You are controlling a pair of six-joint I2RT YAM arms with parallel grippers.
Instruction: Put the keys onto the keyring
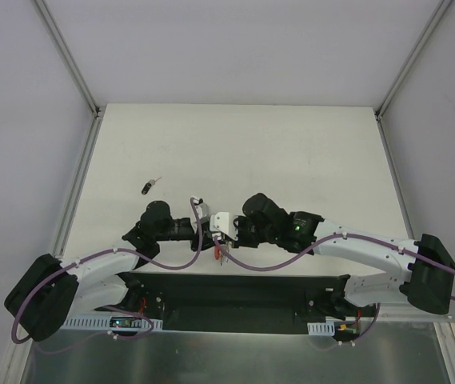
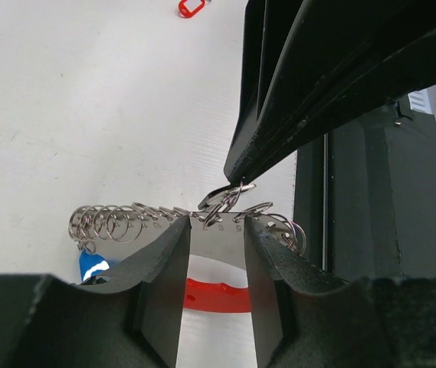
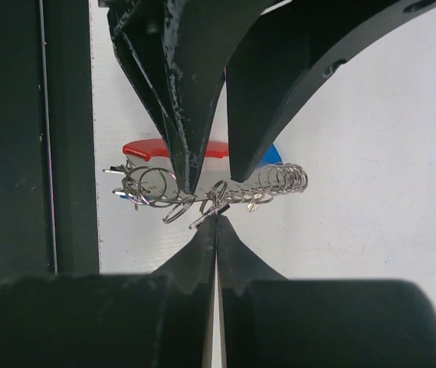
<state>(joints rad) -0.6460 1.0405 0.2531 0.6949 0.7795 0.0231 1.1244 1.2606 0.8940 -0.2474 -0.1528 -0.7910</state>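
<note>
**Two hands nose to nose over the keyring at the near edge**

Both arms sweep inward from their bases and lie low and folded over the worktop (image 1: pixel 291 152). Their wrists meet just inside the near edge, a little left of its middle. The right arm makes the longer reach, stretched across from the near right corner. The left arm is bent more tightly, coming in from the near left corner. The two hands point almost straight at each other.

The keyring (image 3: pixel 202 192) sits between them at that same spot by the near edge. Its row of small wire rings is strung along a flat metal bar, with the curved red band (image 2: pixel 219 296) on one side and a blue tag (image 2: pixel 91 264) at one end.

The left hand (image 2: pixel 217 227) is closing. Its jaws stand apart, with one fingertip on either side of a short stretch of the bar. I cannot tell whether the tips press on the bar or only touch it.

The right hand (image 3: pixel 216 228) is clenched tight. Its two tips come to a single point that pinches one of the small wire rings.

One key (image 1: pixel 150 186), with a black head and a silver blade, lies flat on the left half of the worktop. It is about midway between the near and far edges and well apart from both hands.

A small red oval tag (image 2: pixel 189 8) lies on the worktop beyond the keyring.
</note>
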